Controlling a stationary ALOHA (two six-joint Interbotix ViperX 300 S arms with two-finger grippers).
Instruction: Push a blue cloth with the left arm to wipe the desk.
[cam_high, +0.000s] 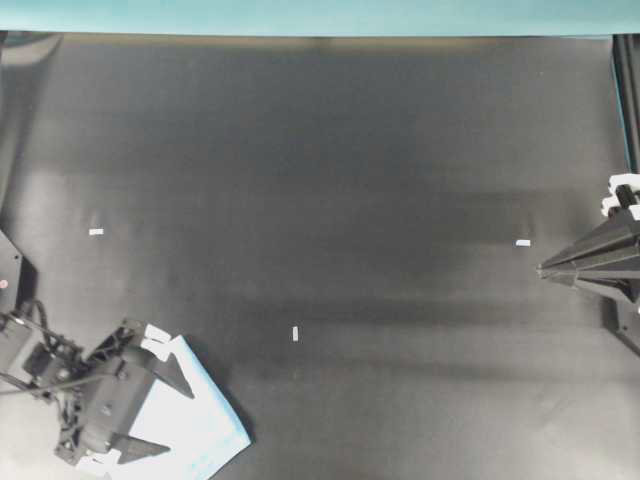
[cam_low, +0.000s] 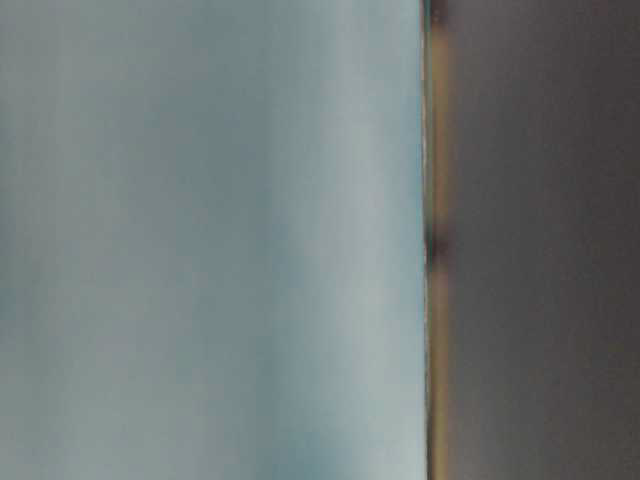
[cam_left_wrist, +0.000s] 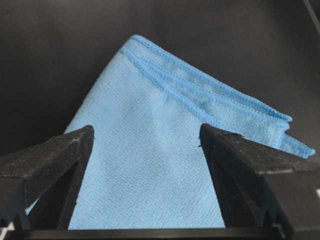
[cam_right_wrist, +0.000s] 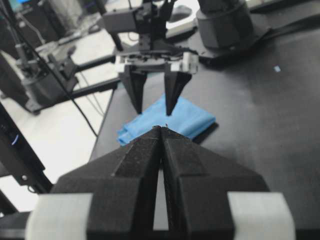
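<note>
Overhead exterior view: the folded blue cloth (cam_high: 205, 425) lies at the black worktop's (cam_high: 330, 180) near-left corner, the left pincer (cam_high: 178, 418) spread wide over it. The right pincer (cam_right_wrist: 161, 131) is pressed together, well apart.

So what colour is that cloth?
The cloth is light blue, with darker blue stitched edges; the left wrist view shows it best.

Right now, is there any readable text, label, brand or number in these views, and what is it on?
None can be read.
The small white tape marks on the desk are blank.
The blue cloth shows only weave and stitched edges.
The left gripper and right gripper carry white clips without print.
The table-level view is too blurred to show anything.
</note>
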